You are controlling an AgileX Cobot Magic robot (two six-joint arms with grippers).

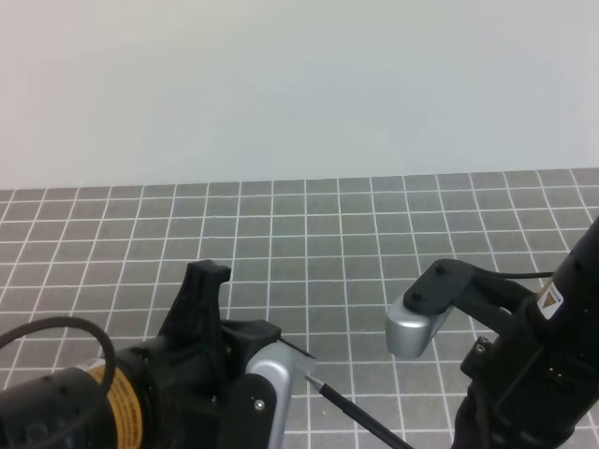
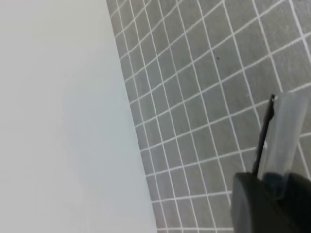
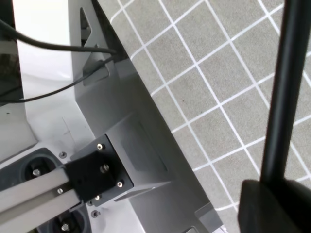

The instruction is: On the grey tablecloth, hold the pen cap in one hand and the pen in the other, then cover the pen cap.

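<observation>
The cloth (image 1: pixel 309 243), grey with a white grid, covers the lower part of the high view; a plain pale wall (image 1: pixel 299 84) stands behind it at 12 o'clock.

Left arm (image 1: pixel 112 383): sits at 7 o'clock in the high view. Its gripper (image 1: pixel 304 360) points toward 3 o'clock. A small dark piece shows at its tip there. In the left wrist view, a thin black item, the clip of the cap (image 2: pixel 263 136), stands upright against the cap's translucent body (image 2: pixel 284 136), at 4 o'clock of that view. The jaws appear closed on the cap; both dark fingertips are in frame.

Right arm (image 1: pixel 533 365): sits at 4 o'clock in the high view. Its gripper (image 3: pixel 272 204) is largely outside the frame in every view. The pen (image 1: pixel 360 416) runs from 6 o'clock of the high view up toward the left gripper, silvery tip (image 1: pixel 314 382) foremost. In the right wrist view the pen shaft (image 3: pixel 284 92) rises from a dark finger at 5 o'clock, held there.

Pen tip and cap lie near each other, above the cloth; contact between them cannot be determined.

A grey metal frame (image 3: pixel 126 131) with cables (image 3: pixel 53 46) shows in the right wrist view at 8 o'clock.
</observation>
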